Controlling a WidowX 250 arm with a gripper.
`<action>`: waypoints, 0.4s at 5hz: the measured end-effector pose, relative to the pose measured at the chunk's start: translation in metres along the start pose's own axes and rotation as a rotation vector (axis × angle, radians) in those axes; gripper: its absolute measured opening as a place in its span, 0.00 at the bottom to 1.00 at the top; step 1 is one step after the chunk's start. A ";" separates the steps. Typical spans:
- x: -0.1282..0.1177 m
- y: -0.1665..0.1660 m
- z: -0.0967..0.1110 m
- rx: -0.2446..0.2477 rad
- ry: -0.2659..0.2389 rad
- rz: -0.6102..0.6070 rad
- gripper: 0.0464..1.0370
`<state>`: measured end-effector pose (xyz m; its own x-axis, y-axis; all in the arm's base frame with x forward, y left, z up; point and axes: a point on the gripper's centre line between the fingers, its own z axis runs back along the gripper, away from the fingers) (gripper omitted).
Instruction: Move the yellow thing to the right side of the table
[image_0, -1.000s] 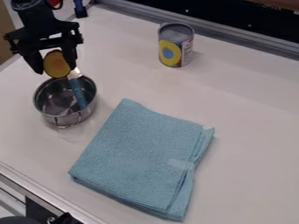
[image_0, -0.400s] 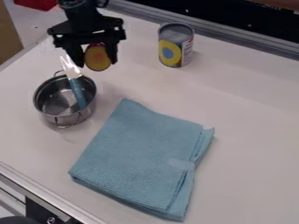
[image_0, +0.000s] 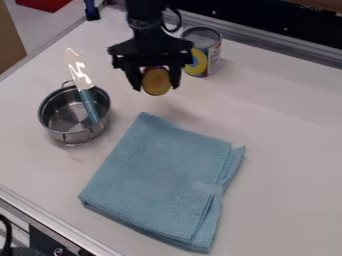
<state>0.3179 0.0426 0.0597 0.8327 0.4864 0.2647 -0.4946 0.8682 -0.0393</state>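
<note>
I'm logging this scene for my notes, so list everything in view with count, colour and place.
Yellow thing: one, yellow with a reddish edge, held above the table
Pot: one, silver metal, left part of the table
Utensil: one, blue handle in the pot, shiny blade leaning up over its rim
Can: one, silver top, yellow and blue label, far side
Cloth: one, folded, light blue, nearest the camera
Table: one, white, under these
Red object: one, beyond the table, top left
Gripper: one, black, gripping the yellow thing
</note>
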 end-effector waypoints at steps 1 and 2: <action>-0.008 -0.023 -0.012 0.023 -0.001 -0.037 0.73; -0.012 -0.040 -0.013 0.001 0.026 -0.038 0.73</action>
<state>0.3307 0.0034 0.0452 0.8571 0.4553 0.2409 -0.4627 0.8861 -0.0285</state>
